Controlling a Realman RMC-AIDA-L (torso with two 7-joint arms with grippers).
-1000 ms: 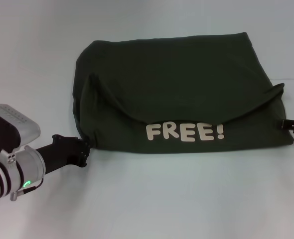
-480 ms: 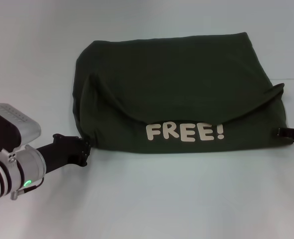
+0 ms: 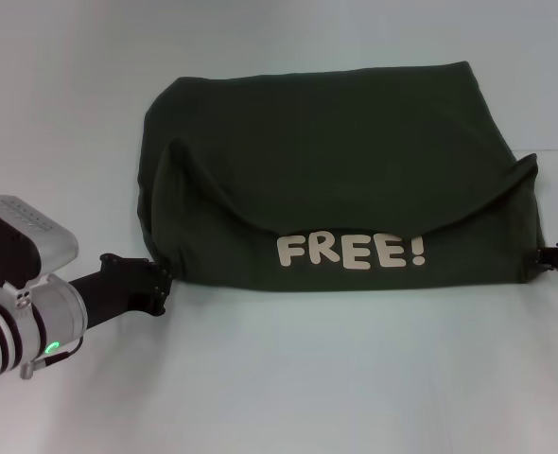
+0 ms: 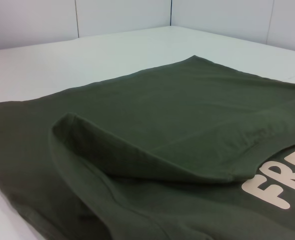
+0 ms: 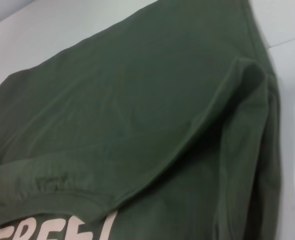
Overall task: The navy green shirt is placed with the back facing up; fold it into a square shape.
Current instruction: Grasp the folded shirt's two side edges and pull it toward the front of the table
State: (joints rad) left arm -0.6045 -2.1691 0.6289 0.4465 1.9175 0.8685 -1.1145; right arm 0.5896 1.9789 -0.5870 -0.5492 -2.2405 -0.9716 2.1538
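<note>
The navy green shirt (image 3: pixel 336 161) lies folded into a wide block on the white table, with cream letters "FREE!" (image 3: pixel 351 251) showing near its front edge. A curved upper layer overlaps the lettered layer, with raised folds at the left (image 4: pixel 77 130) and right (image 5: pixel 247 75) ends. My left gripper (image 3: pixel 162 282) sits low on the table, touching the shirt's near left corner. At the picture's right edge, my right gripper (image 3: pixel 555 256) is just beside the shirt's near right corner. Neither wrist view shows its own gripper.
The white table (image 3: pixel 288 378) surrounds the shirt on all sides. Pale wall panels (image 4: pixel 122 17) rise behind the table's far edge in the left wrist view.
My right gripper has dropped toward the near edge and slid slightly outward. The shirt's near right corner has drawn in a little. The left arm has not moved.
</note>
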